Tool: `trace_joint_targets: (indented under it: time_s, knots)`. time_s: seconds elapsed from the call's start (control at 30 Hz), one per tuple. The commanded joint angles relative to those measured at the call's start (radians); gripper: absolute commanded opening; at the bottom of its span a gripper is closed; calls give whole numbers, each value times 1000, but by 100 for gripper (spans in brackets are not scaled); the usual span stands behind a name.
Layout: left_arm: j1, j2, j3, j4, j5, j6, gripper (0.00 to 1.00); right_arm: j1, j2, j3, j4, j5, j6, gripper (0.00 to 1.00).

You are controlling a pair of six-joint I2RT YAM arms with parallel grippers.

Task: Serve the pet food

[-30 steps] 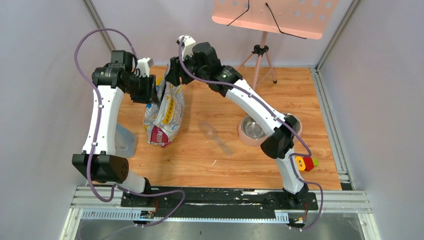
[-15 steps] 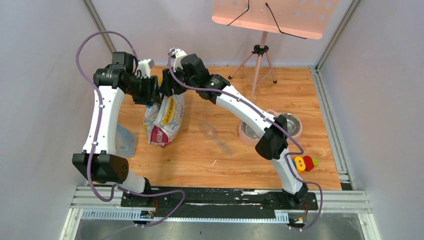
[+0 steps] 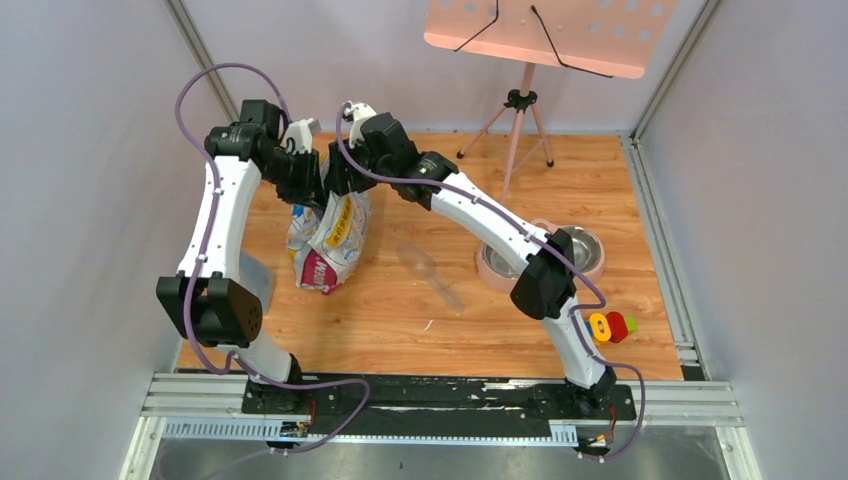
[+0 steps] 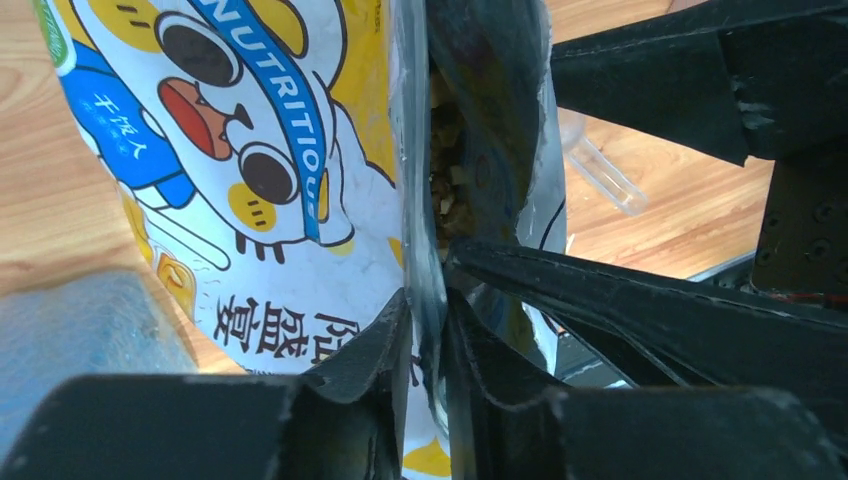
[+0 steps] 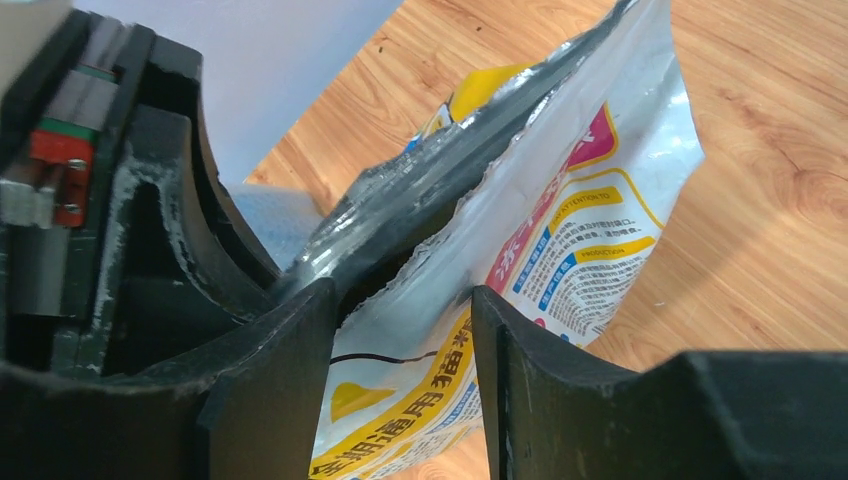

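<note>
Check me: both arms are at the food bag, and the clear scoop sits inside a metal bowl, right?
No: the top view shows the scoop lying on the wooden table between bag and bowls. The rest is right.

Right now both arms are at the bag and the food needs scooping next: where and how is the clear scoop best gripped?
Probably by its narrow handle, coming straight down from above. The scoop lies flat on the wood surface, wide end toward the bag, handle pointing near-right with bare wood either side, so fingers can close across it.
</note>
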Motion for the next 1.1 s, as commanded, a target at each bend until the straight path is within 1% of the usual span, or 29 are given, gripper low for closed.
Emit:
trace_joint_targets:
  time_s: [0.0,0.2,0.27,0.47,0.57,0.6,0.67,0.7,0.77,0.8,0.83,0.87,0.93,1.0,1.07]
  knots:
    - [-2,20,102,33,-55,36,19,-2,-40,-9,-56,55,-23,51]
    - [-4,16,181,32,-177,97,3,-20,-48,1,-89,107,1,50]
    - [-4,8,199,29,-213,114,0,-27,-53,15,-103,119,4,50]
    - [-4,-31,217,40,-309,157,0,-47,-93,4,-121,121,-17,50]
    - [-3,-38,222,53,-383,174,0,-52,-107,-27,-122,215,-26,49]
    - [-2,-37,227,56,-425,183,0,-56,-111,-35,-122,231,-28,48]
    - [1,-30,244,61,-461,199,0,-67,-113,-34,-120,230,-36,47]
    - [3,-28,250,62,-460,202,0,-69,-111,-29,-117,218,-48,46]
    - [2,-28,260,66,-386,197,0,-69,-109,-23,-83,150,-82,46]
    - [2,-29,257,64,-303,192,0,-69,-109,-22,-60,44,-108,48]
    - [-1,-29,248,63,-272,184,0,-68,-107,-15,-38,1,-131,48]
    - [-3,-28,243,64,-200,162,0,-63,-103,-1,-22,-14,-144,50]
    - [-4,-25,229,60,-102,152,1,-62,-89,55,-4,-41,-145,53]
    - [-5,-24,222,60,-70,140,4,-64,-85,99,10,-42,-147,55]
    - [-5,-25,223,62,-67,139,7,-65,-94,107,24,-29,-165,57]
